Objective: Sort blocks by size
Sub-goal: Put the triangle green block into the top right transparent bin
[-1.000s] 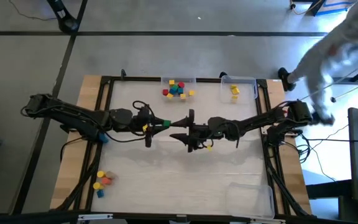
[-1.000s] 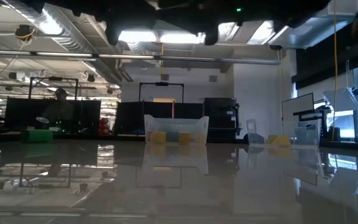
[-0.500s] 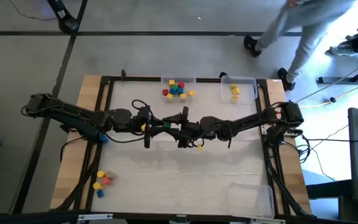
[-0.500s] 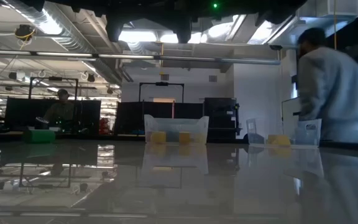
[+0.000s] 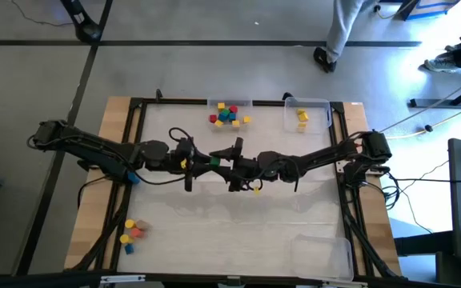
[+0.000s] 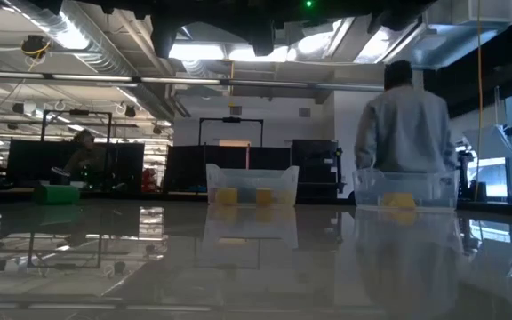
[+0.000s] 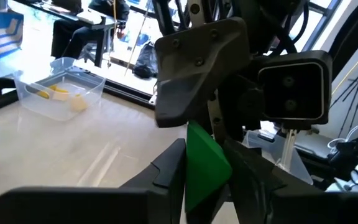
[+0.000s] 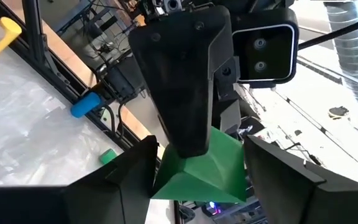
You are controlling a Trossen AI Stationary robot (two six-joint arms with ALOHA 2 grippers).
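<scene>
In the middle of the high view the two tools meet above the desk (image 5: 174,232), and between them is a green block (image 7: 205,163): the left tool (image 5: 211,161) pinches it between its fingers, while the right tool (image 8: 197,171) has its fingers spread on both sides of the same block. The other blocks (image 5: 229,114) lie in a clear tray (image 5: 211,102) at the upper centre of the frame, with yellow blocks (image 5: 302,117) in a second tray (image 5: 326,106) to its right. A small group of blocks (image 5: 131,232) is at the lower left of the desk.
</scene>
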